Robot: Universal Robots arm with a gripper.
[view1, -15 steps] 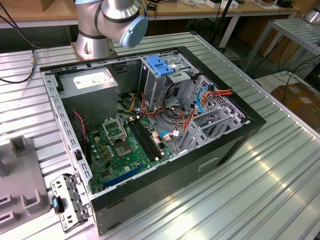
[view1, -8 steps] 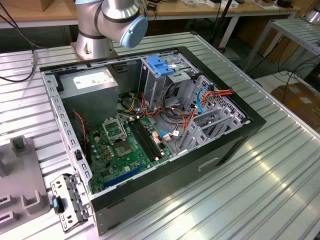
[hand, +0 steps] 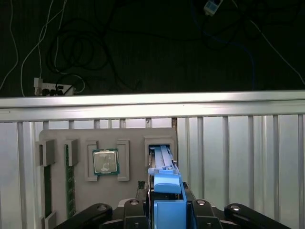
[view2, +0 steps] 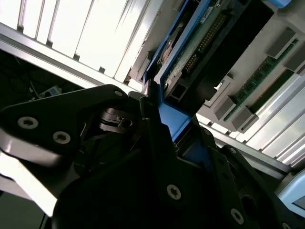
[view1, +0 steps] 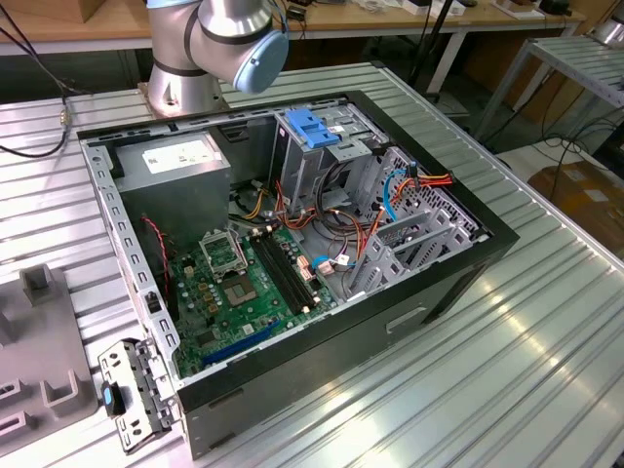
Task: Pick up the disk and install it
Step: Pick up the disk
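Note:
The disk [hand: 164,179] appears edge-on in the first wrist view, a dark drive with bright blue side rails. My gripper [hand: 167,204] is shut on it, one black finger on each side. The disk's far end lies over a slot in a grey parts tray [hand: 131,134]; I cannot tell whether it still touches the slot. In the second wrist view the disk [view2: 202,45] shows its connector edge and blue rail, rising out of my gripper [view2: 169,121].
The open computer case [view1: 429,292] lies on the ribbed metal table, with the grey power supply [view1: 180,161], a light-blue latch plate [view1: 310,127] and the metal drive cage [view1: 414,239] inside. The tray holds a processor [hand: 105,161] and memory sticks [hand: 70,181].

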